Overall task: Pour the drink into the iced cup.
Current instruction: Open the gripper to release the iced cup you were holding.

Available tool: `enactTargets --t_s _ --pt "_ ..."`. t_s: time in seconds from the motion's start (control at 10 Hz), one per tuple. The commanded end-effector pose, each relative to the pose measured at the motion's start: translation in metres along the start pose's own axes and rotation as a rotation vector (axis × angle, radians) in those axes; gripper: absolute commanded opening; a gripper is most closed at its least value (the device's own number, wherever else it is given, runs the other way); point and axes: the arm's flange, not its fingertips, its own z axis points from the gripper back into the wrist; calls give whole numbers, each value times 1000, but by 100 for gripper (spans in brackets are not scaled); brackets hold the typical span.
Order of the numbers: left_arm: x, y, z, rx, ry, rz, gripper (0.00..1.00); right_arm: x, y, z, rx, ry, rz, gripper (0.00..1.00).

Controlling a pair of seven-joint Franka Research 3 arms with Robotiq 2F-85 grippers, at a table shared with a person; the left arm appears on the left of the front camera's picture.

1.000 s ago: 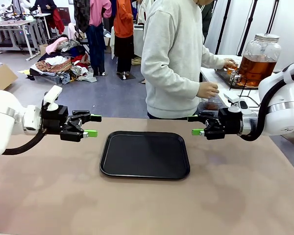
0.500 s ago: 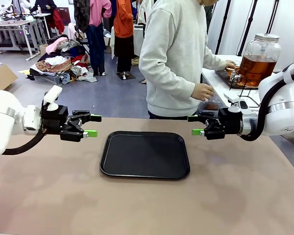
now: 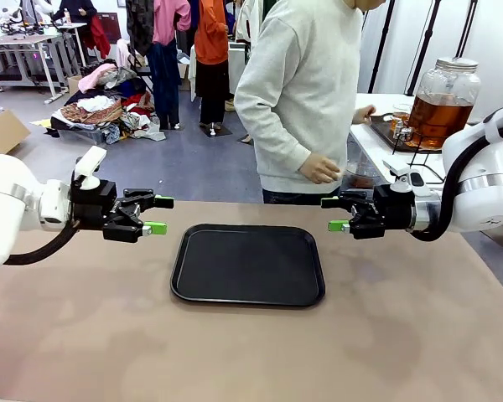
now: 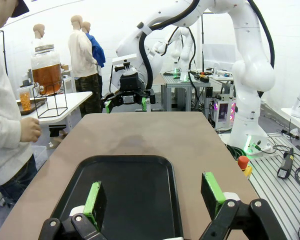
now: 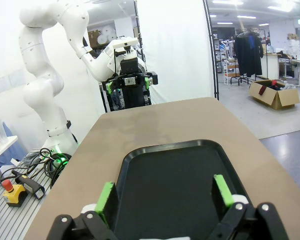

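No pouring is seen yet. The drink (image 3: pixel 437 117) is kept in its jar behind the right fingers (image 3: pixel 336 213). Both left fingers (image 3: pixel 157 214) and right are released, empty, beside the tray (image 3: pixel 247 265).

A brown table (image 3: pixel 386 335) carries one black tray (image 3: pixel 248 265), apparently empty, lying flat near its middle.

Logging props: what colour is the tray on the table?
Black tray, clearest in the front view.
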Motion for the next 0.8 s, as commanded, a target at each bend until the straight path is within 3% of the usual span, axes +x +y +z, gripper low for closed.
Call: enactTargets --t_s 0.0,0.7 --pt "1 -2 0 4 -4 -10 100 2 -1 0 -2 5 -2 100" --pt "1 -2 0 4 -4 -10 100 2 -1 0 -2 5 -2 100"
